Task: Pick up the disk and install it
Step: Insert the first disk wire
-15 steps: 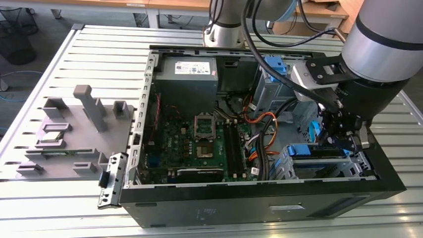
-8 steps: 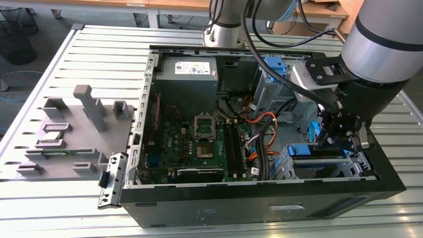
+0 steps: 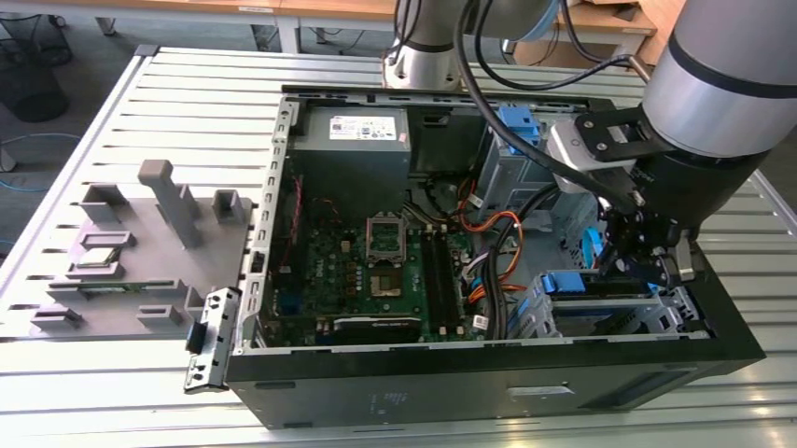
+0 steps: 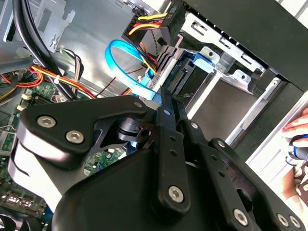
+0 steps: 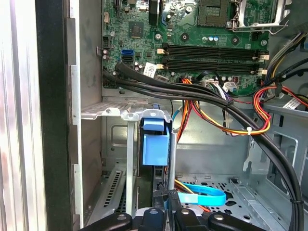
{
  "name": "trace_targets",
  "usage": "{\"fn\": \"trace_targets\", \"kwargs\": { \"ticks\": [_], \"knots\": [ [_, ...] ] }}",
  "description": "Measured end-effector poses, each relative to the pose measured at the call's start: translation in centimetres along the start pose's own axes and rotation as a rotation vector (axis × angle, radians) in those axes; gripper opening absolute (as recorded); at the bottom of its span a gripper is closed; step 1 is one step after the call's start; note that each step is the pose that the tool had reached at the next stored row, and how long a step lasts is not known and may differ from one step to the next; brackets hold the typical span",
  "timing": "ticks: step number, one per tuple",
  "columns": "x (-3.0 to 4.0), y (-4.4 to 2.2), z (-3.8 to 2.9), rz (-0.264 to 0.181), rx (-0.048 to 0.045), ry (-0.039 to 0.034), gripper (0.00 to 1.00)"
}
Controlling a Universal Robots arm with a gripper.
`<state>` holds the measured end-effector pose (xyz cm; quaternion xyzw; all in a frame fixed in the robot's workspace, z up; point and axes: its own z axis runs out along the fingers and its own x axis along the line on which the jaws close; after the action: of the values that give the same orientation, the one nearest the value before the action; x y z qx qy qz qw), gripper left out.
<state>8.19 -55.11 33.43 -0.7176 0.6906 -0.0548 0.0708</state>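
Closest to the cameras in both wrist views, the gripper [image 5: 167, 194] has its fingers [image 4: 167, 111] drawn narrow, pinching the thin edge of the disk [image 5: 156, 148]. The disk stands on edge, with its blue bracket on the end away from the fingers. Its long axis runs level and sideways from the fingers, while the gripper points nearly straight down at the drive cage [image 5: 113, 112].

In the second wrist view the disk's silver edge and connector sit between the cage's metal walls [image 4: 232, 77], partly entered. How deep it sits I cannot tell. Just beside it a blue flat cable [image 5: 203, 196] curls across the case floor, near the disk's path but apart from it. A person's hand [image 4: 298, 137] rests outside the case wall.

Farther in, a black cable bundle [image 5: 192, 92] and orange wiring cross above the cage, and the motherboard [image 5: 202, 33] lies beyond.

In the exterior view the gripper [image 3: 637, 264] reaches down into the case corner at the exterior view's right. The case sits on the slatted table [image 3: 187, 84].
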Motion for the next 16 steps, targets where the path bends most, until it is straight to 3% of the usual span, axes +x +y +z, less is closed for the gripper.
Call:
{"fn": "trace_targets", "kwargs": {
  "ticks": [16],
  "knots": [
    [0.01,0.04,0.22,0.0,0.0,-0.0004,0.16]
  ]
}}
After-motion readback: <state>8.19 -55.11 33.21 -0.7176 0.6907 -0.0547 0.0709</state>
